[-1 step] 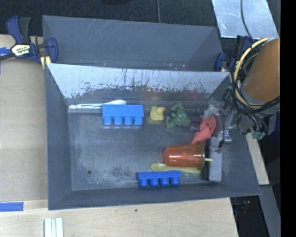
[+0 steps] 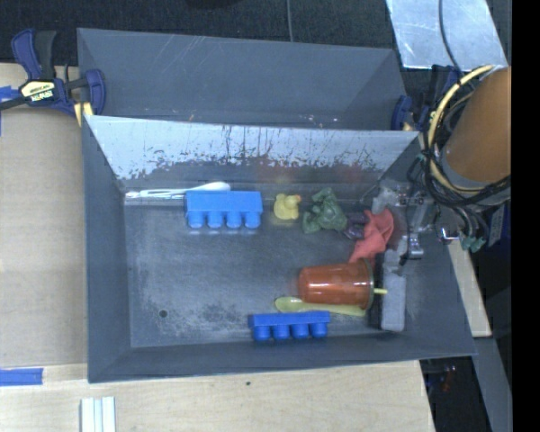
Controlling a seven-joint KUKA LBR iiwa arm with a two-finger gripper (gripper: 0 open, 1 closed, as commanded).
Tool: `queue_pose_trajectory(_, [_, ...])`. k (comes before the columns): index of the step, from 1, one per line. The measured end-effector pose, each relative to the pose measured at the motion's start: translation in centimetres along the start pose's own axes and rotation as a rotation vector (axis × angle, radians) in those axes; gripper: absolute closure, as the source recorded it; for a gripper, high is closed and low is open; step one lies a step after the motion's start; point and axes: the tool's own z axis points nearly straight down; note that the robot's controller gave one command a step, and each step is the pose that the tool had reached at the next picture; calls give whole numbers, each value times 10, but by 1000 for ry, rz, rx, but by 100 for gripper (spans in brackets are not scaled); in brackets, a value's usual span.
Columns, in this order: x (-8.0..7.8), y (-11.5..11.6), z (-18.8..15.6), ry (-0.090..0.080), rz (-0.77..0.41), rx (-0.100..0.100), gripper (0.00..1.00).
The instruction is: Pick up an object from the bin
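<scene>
The pincer (image 2: 403, 239) hangs low by the right wall of the bin (image 2: 252, 88), just beside a crumpled red thing (image 2: 376, 232) and near an orange-red bottle (image 2: 335, 284), likely the nearest candidates for a pick. Whether it is apart or together cannot be told.

The grey bin (image 2: 189, 277) carries a blue pegged block (image 2: 223, 211) at eleven o'clock, a yellow lump (image 2: 287, 207) at twelve, a green wad (image 2: 324, 211) at one, an orange-red jar (image 2: 336, 284) at four and a second blue block (image 2: 290, 328) at six.
</scene>
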Motion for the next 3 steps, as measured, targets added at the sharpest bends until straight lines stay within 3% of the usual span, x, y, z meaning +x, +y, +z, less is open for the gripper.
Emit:
queue_pose_trajectory(1, [26,8,81,-3,17,2,0])
queue_pose_trajectory(2, [47,18,77,-5,55,1,0])
queue_pose_trajectory(3, [56,36,86,-2,-386,1,0])
